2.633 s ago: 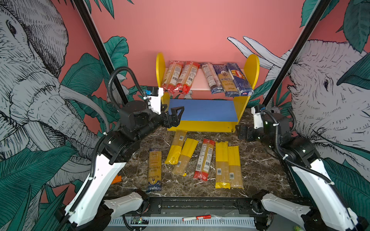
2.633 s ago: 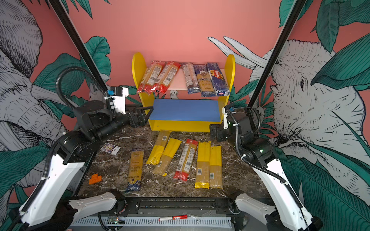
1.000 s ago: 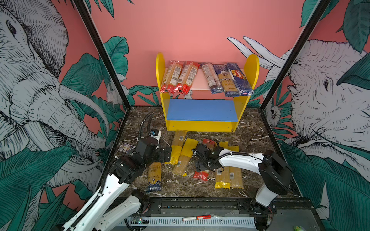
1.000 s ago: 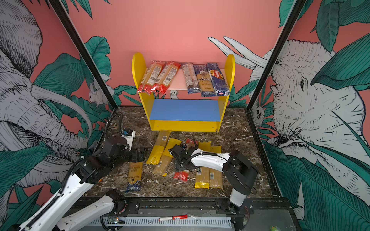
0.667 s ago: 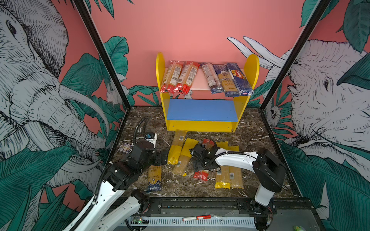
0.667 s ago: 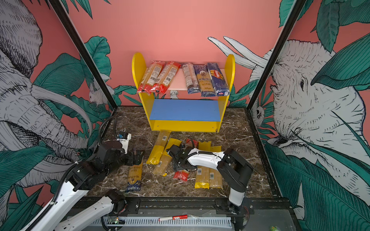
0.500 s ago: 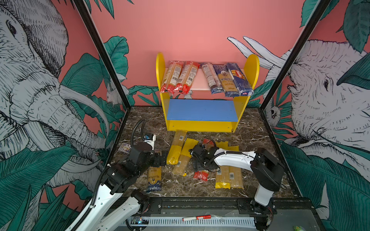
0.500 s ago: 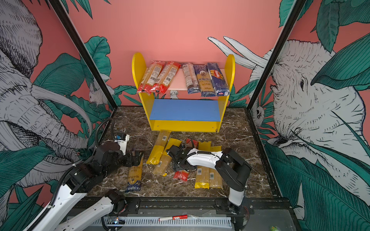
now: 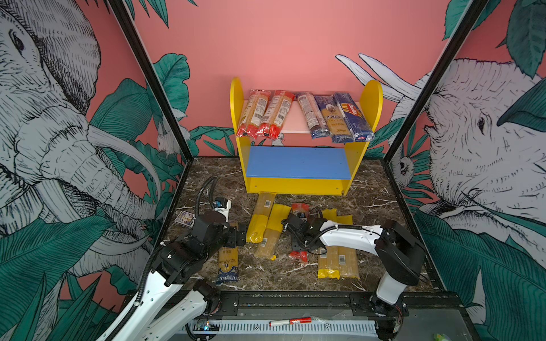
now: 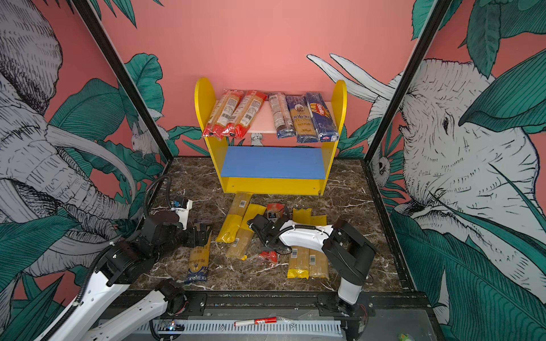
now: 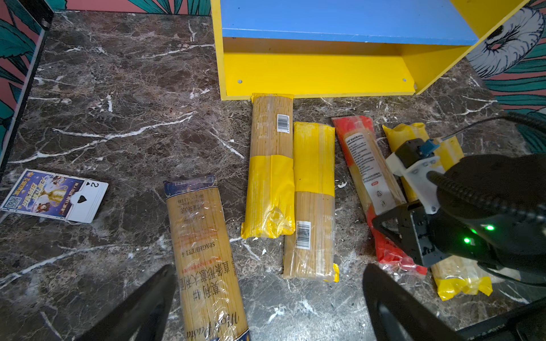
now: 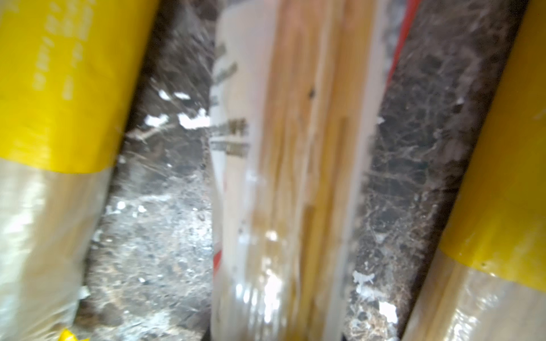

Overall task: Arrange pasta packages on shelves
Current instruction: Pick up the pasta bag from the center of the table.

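- Red-ended pack (image 9: 299, 256) lies on the marble worktop (image 9: 372, 189), just this side of the shelves (image 9: 370, 100), with my right fingers (image 11: 390, 221) clamped across it.
- My right wrist view is blurred: the pack fills the middle, with bare worktop and a yellow wrapper on either side.
- Two half-yellow packs (image 9: 261, 218) lie side by side to its left, the far one's end touching the shelves' yellow base.
- Two more half-yellow packs (image 9: 338, 259) lie together to its right, partly under my right arm.
- Further left, a blue-ended pack (image 11: 204, 236) lies lengthwise. My left fingers (image 9: 238, 236) stand wide apart over its far end, holding nothing.
- On the shelves, the pink upper board (image 9: 292, 121) carries two red-ended packs (image 9: 266, 113) at left and three blue-ended packs (image 9: 332, 118) at right, the rightmost a Barilla box (image 9: 353, 116).
- The blue lower board (image 9: 297, 162) is bare.
- A playing card (image 9: 184, 218) lies at the worktop's left edge, and a red-and-white marker (image 9: 291, 321) rests on the near rail.
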